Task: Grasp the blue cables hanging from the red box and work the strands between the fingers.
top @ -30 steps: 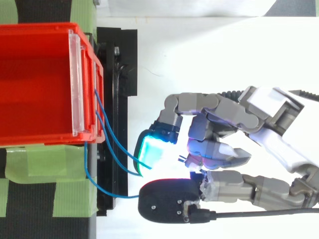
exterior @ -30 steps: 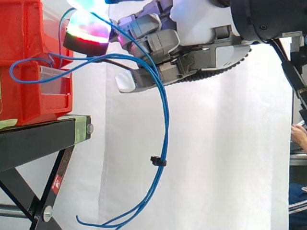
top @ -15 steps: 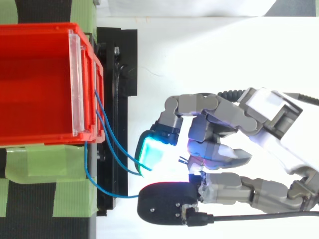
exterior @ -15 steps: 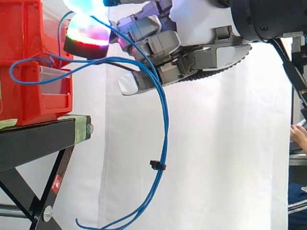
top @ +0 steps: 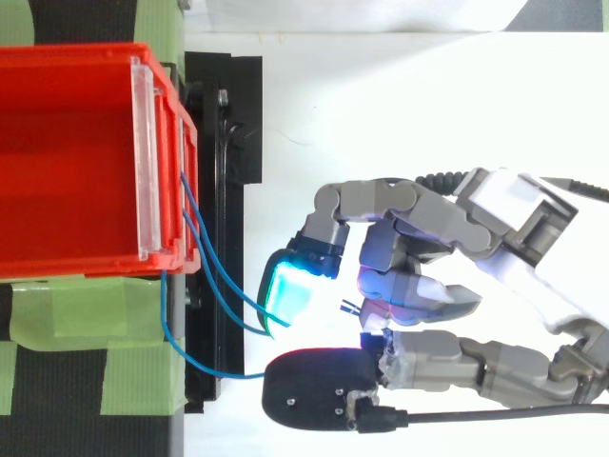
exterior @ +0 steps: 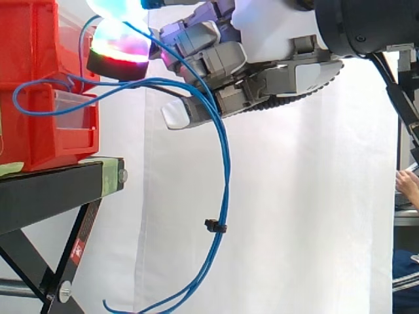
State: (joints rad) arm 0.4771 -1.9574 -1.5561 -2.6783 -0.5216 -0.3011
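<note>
Thin blue cables [exterior: 226,170] loop out of the front of the red box [exterior: 33,98] on the left, run right to my hand [exterior: 262,59], and hang down in a long arc. A small black tie [exterior: 215,226] binds them low down. My hand reaches in from the right at box height, its fingers curled with the strands threaded between them. From above, the blue cables [top: 214,271] leave the red box [top: 67,162] and disappear under the glowing cyan fingertip [top: 290,286] of the hand [top: 428,276].
The red box rests on a black stand [exterior: 52,186] with green tape [top: 86,314] on its top. A white curtain hangs behind. A person's arm [exterior: 407,186] shows at the right edge, far from the work.
The fingers shifted slightly on the strands, and the black tie on the hanging cables dropped a little. Over the last half second nothing visibly moved.
</note>
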